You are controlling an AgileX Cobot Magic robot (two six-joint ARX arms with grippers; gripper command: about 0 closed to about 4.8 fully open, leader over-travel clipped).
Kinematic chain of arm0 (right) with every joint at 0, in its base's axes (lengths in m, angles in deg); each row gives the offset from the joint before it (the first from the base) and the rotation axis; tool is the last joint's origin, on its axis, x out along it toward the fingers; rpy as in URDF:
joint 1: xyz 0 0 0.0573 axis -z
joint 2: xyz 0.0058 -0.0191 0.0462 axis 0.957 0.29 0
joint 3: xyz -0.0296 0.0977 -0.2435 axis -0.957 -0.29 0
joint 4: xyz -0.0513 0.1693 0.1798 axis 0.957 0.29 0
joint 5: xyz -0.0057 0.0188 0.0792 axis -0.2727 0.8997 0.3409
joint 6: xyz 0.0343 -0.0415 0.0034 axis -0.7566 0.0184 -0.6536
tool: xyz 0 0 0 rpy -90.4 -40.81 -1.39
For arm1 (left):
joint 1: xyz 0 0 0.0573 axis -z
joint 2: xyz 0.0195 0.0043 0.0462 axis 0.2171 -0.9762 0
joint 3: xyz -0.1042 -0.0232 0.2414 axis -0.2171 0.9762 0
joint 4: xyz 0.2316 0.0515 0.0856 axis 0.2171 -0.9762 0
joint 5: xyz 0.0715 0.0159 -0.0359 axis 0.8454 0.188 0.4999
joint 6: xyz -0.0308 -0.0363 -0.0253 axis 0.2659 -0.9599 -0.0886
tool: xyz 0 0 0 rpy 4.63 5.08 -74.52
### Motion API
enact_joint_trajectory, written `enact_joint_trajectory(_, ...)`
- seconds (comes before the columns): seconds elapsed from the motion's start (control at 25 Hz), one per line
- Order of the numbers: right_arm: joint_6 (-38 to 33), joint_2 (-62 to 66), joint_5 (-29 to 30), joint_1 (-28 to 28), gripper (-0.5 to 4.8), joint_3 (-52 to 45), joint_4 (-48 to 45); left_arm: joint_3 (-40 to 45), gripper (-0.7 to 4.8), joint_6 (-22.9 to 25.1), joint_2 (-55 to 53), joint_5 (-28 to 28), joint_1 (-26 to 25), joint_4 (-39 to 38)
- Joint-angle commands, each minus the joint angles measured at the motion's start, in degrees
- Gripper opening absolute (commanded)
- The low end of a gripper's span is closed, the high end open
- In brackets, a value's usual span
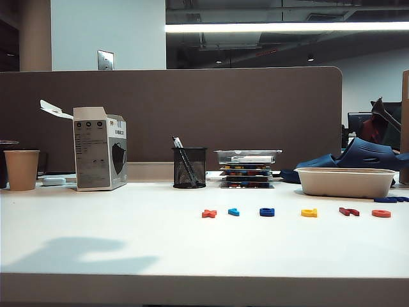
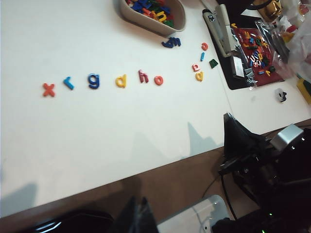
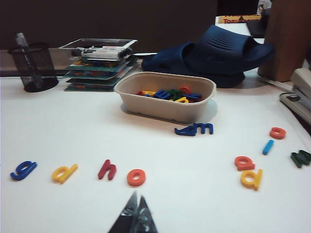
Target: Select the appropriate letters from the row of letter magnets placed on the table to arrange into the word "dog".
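Exterior view: lying untouched in a row [image 1: 294, 212] on the table [image 1: 128, 243] for picking; right gripper [image 3: 135, 213] clenched empty, left gripper [image 2: 138, 213] apparently closed.

Yellow d [image 2: 121, 81], blue g [image 2: 94, 80]

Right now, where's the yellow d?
Exterior view: the yellow d lies on the table, right of centre in the row, between the blue g and the dark red h, in front of the beige tray.
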Motion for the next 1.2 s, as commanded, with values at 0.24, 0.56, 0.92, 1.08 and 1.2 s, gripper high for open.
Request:
enact_joint_trajectory(0.24,-0.07,-0.42,-1.27,-0.07,-0.08,-0.24,-0.98,-0.61,-0.06,-2.32,-5.2,16.06,7.28,3.74)
enact_joint_trajectory(0.56,-0.07,-0.42,-1.27,-0.07,-0.08,-0.22,-0.98,-0.59,-0.06,-2.27,-10.14,18.6,7.37,8.57)
enact_joint_trajectory(0.92,-2.73,-0.42,-0.72,-0.09,-0.09,2.6,-0.9,-0.57,-0.02,-1.68,-10.56,18.58,7.34,9.68)
enact_joint_trajectory(1.08,-5.05,-0.22,-2.23,-0.11,-0.09,7.04,0.52,-0.57,-0.02,-1.68,-10.6,18.53,7.39,9.66)
enact_joint_trajectory(1.2,-5.14,-0.09,-2.36,-0.09,-0.09,14.45,9.2,-0.57,-0.02,-1.68,-10.6,18.58,7.34,9.66)
